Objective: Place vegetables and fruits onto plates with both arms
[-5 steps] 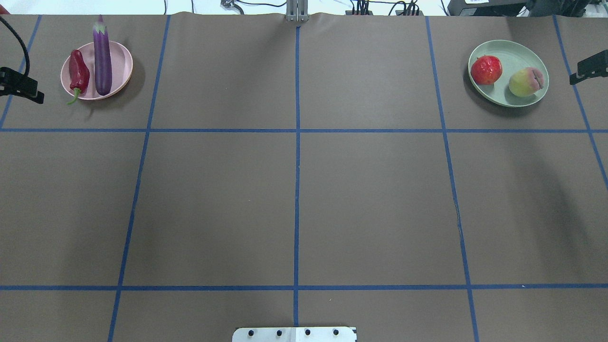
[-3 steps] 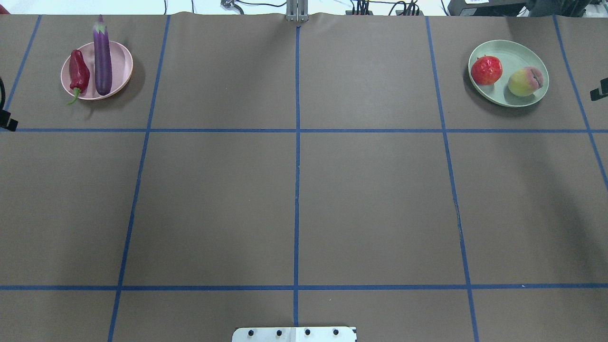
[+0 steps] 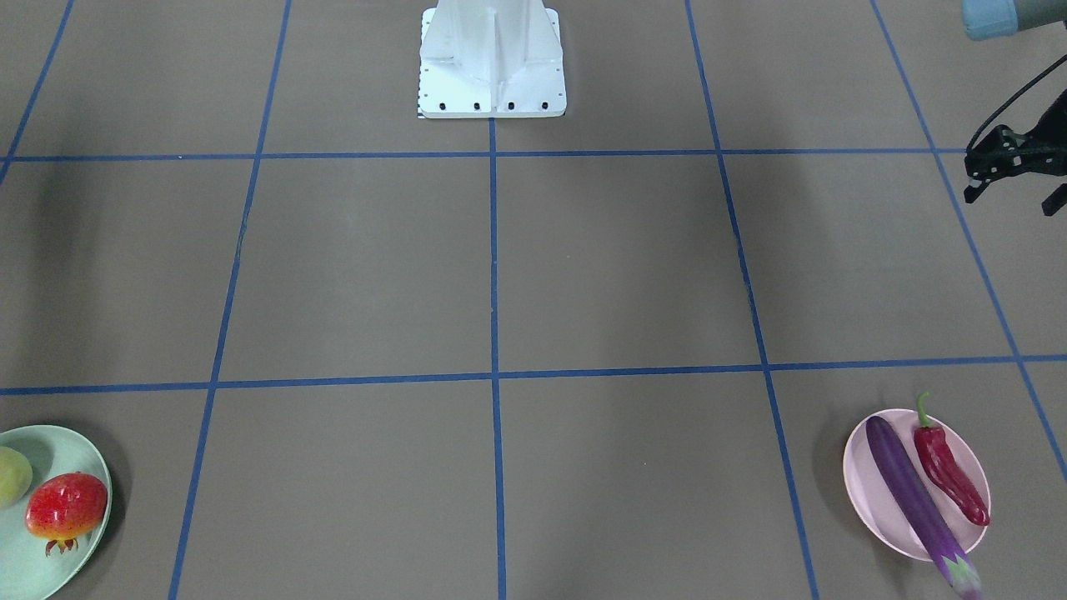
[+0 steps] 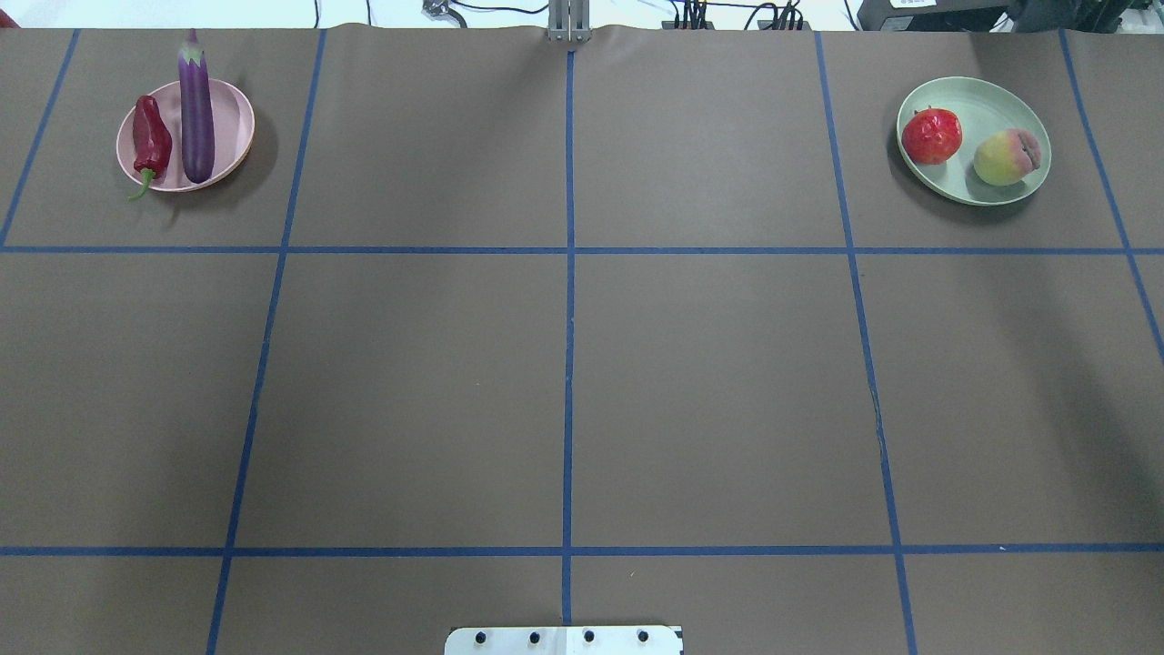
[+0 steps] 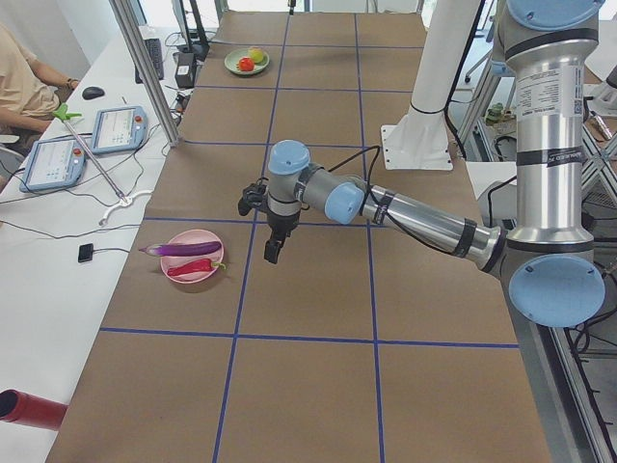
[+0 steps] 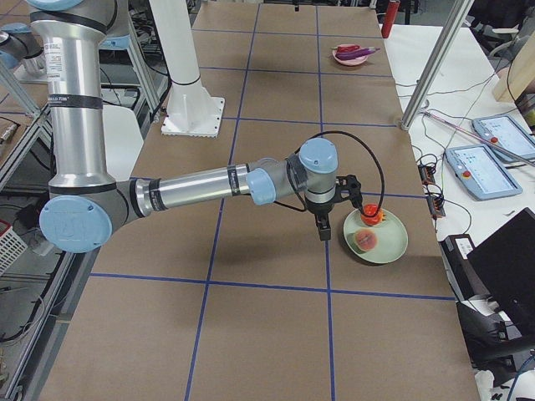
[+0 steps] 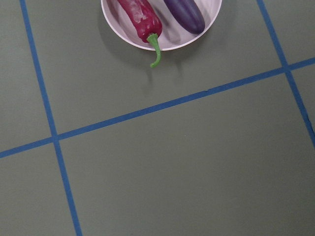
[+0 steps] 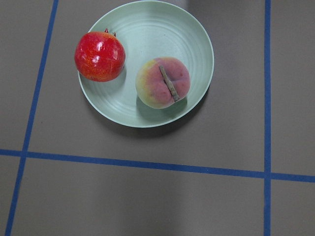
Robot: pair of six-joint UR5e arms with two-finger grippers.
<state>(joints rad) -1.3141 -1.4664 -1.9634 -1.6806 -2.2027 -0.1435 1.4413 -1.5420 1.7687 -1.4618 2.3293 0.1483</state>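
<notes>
Your left gripper [image 3: 1009, 204], fingers spread on nothing, hangs short of the pink plate [image 4: 232, 136], which bears the eggplant [image 4: 195, 118] and chili pepper [image 4: 150, 136]. Your right gripper [image 6: 324, 230] hangs just beside the mint plate [image 4: 991, 100], which holds the peach [image 4: 1005, 156] and pomegranate [image 4: 931, 135]. The front view's edge cuts off the left gripper, and I cannot tell how the right one's jaws stand; the left arm [image 5: 415, 214] and right arm [image 6: 192, 188] reach out low, grippers pointing down.

2 fruits on the mint green plate [image 8: 147, 29]
The red pomegranate [image 8: 100, 56] sits at the plate's left edge, the blushed peach [image 8: 162, 82] near its middle, the 2 apart; blue tape lines [image 8: 147, 165] cross the brown table [image 8: 147, 206].
</notes>
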